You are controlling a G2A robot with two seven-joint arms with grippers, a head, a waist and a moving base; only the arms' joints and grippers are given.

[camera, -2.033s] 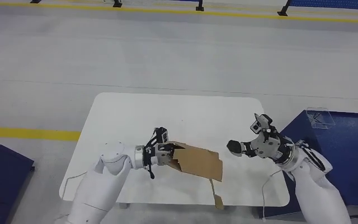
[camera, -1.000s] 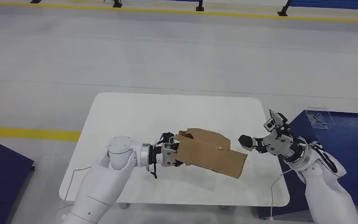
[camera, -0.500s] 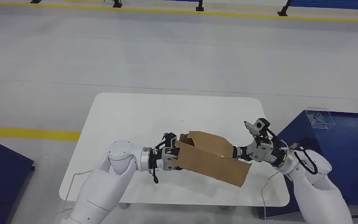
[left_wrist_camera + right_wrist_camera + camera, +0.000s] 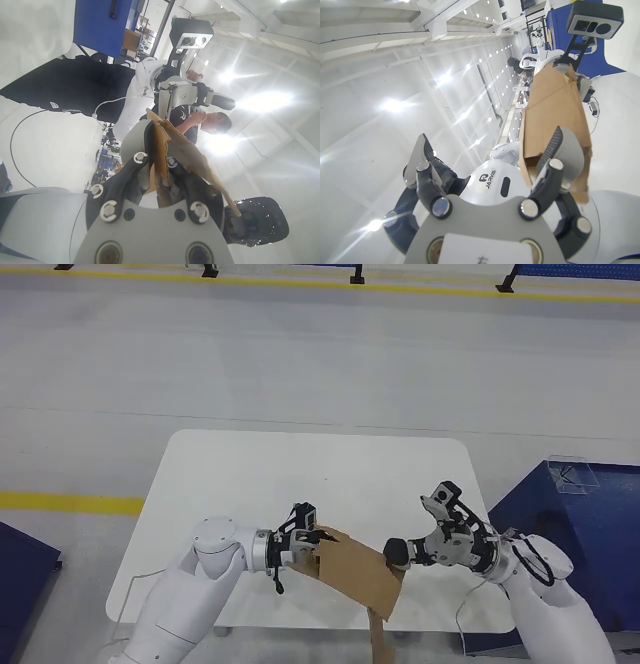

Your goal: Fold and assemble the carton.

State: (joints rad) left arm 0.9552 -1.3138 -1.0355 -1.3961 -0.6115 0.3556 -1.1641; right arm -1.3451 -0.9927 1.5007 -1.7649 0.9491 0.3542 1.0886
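Note:
The brown carton [image 4: 355, 574] is pressed nearly flat and slants over the front edge of the white table [image 4: 250, 464], with a flap [image 4: 377, 639] hanging below. My left gripper [image 4: 306, 544] is shut on the carton's left end. In the left wrist view my left gripper [image 4: 160, 150] clamps the torn cardboard edge [image 4: 162, 140]. My right gripper [image 4: 395, 554] stands open at the carton's right edge. In the right wrist view, one finger [image 4: 553, 146] lies against the carton's open end [image 4: 552, 107], and the other finger [image 4: 422, 155] is well apart from it.
A blue cabinet [image 4: 570, 504] stands just past the table's right side, with a small clear holder [image 4: 572, 474] on top. The table's back half is bare white surface. A yellow floor line [image 4: 70, 504] runs to the left.
The carton, opened into a tube between both arms half a second ago, has collapsed flatter and dropped toward the front edge. My right gripper has moved left along it.

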